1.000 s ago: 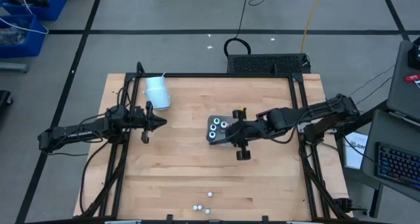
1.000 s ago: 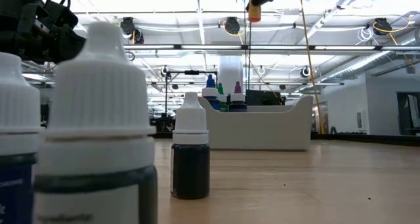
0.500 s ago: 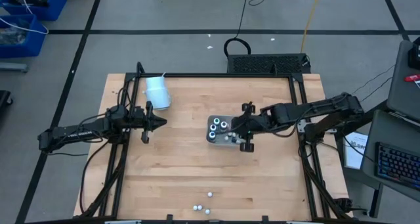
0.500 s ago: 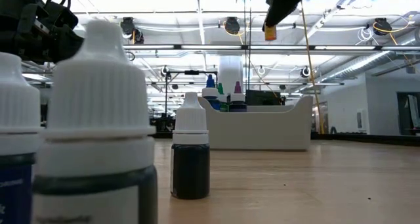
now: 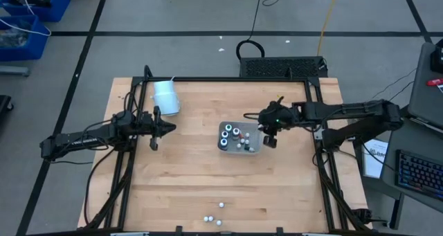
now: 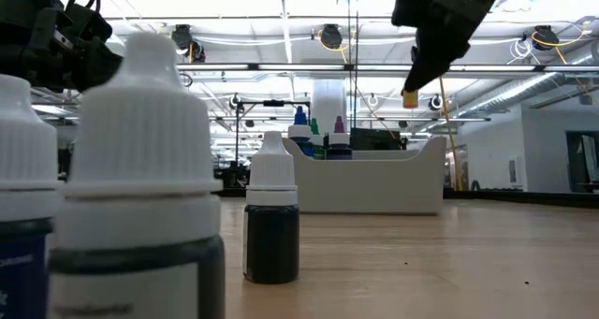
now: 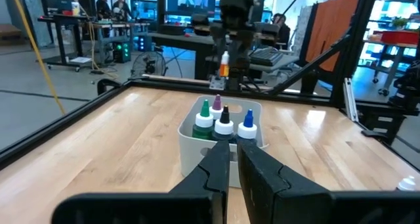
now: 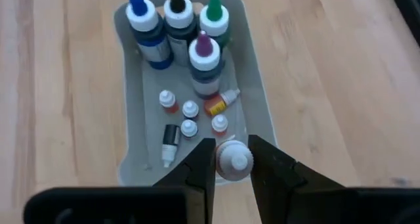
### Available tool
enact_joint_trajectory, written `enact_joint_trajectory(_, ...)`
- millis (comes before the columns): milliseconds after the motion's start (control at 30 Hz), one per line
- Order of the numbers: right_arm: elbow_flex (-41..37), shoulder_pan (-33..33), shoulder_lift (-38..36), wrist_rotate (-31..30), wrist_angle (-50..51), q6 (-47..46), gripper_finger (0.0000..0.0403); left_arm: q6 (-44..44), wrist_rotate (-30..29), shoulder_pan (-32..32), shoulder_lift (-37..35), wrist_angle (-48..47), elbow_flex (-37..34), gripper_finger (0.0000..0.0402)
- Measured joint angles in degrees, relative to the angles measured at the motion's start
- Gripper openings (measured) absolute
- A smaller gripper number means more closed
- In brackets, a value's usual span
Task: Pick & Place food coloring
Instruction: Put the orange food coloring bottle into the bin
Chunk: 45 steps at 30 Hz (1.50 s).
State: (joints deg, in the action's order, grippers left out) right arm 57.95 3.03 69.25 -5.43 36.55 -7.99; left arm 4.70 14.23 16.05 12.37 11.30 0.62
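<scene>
Right pincer (image 8: 232,159): above the tray's (image 5: 250,150) right end, clamped on one small food coloring bottle (image 8: 233,161).
Left pincer (image 5: 161,128): fingers nearly together, waiting at table (image 5: 194,180) left, near the cup (image 5: 166,96).
Tray contents: four tall bottles (image 8: 177,17), several tiny ones.
Table front edge: loose bottles (image 5: 214,214).
Room: open workshop, ceiling lights.

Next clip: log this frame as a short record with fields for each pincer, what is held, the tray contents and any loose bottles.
right pincer: over the near end of the tray, shut on a small bottle
left pincer: waiting at the table's left side, fingers close together, empty
tray contents: four tall bottles, several small ones
loose bottles: four near the table's front edge
cup: on its side, back left
</scene>
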Motion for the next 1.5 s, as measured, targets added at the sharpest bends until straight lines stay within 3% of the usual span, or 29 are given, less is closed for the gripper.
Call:
enact_joint_trajectory(267,-2.01,3.12,2.11,1.21,-7.08,1.32,0.0065,-0.1,-1.28,0.0,0.01,0.03,0.0,0.0037)
enact_joint_trajectory(667,-7.54,2.38,9.24,1.47,-16.61,-1.82,0.0065,-1.15,-1.3,-0.02,-0.01,-0.95,-0.02,0.0037)
enact_joint_trajectory(1000,-7.75,2.14,15.06,1.19,-17.99,-1.84,0.0065,-1.2,-1.78,-0.02,0.01,-1.19,-0.02,0.0037)
enact_joint_trajectory(1500,-7.71,1.76,16.72,1.16,-17.71,-2.92,0.0069,-1.52,-1.87,0.0,0.0,-1.26,-0.02,0.0037)
